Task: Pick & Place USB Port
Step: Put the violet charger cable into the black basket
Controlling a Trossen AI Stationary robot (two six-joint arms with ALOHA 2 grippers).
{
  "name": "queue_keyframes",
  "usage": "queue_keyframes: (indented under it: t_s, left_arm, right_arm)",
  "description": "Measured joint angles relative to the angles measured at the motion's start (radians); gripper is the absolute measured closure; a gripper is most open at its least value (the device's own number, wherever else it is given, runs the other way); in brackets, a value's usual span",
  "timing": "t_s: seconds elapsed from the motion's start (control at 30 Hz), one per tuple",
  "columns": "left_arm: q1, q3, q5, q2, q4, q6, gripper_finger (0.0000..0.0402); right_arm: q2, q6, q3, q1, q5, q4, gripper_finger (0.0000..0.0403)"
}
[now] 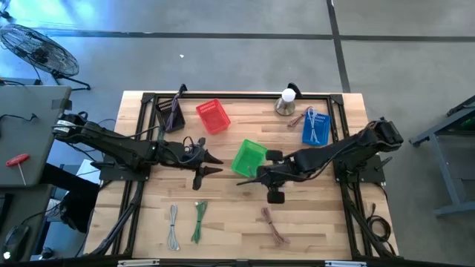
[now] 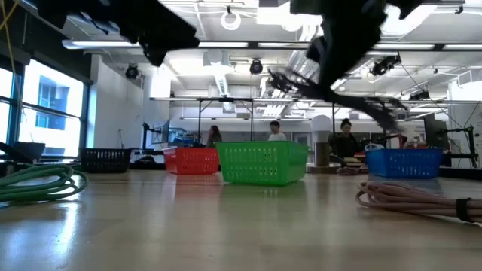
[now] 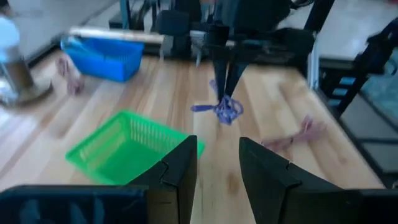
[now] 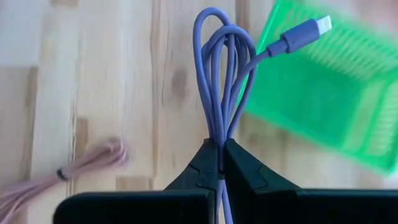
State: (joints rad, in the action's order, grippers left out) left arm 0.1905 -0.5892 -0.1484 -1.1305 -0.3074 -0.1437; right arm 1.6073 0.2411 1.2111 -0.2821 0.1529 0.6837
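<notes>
My left gripper hangs part open and empty, left of the green basket. My right gripper is clamped on the purple USB cable, lifted beside the basket's near right edge.

Four baskets sit on the tabletop: one black basket, one red basket, one green basket and one blue basket. Four bundled cables lie loose: one grey cable, one green cable, two pink cables. One purple cable is lifted. Two arms.
</notes>
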Motion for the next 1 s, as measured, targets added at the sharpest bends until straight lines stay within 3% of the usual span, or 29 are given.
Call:
queue_keyframes:
  t_s: [0.2, 0.53, 0.67, 1.0]
  left_arm:
    - [0.0, 0.0, 0.004, 0.0, -0.08, 0.025, 0.0255]
    - [0.0, 0.0, 0.038, -0.071, -0.231, 0.091, 0.0175]
    - [-0.001, 0.0, 0.035, -0.113, -0.286, 0.128, 0.0168]
    - [-0.001, 0.0, -0.016, -0.158, -0.395, 0.196, 0.0167]
  right_arm:
    - [-0.018, -0.145, 0.085, -0.002, 0.089, -0.034, 0.0402]
    - [-0.018, -0.424, 0.11, 0.035, 0.125, -0.3, 0.0403]
    - [-0.018, -0.487, 0.11, 0.051, 0.137, -0.362, 0.0403]
    - [-0.018, -0.505, 0.098, 0.117, 0.043, -0.419, 0.0403]
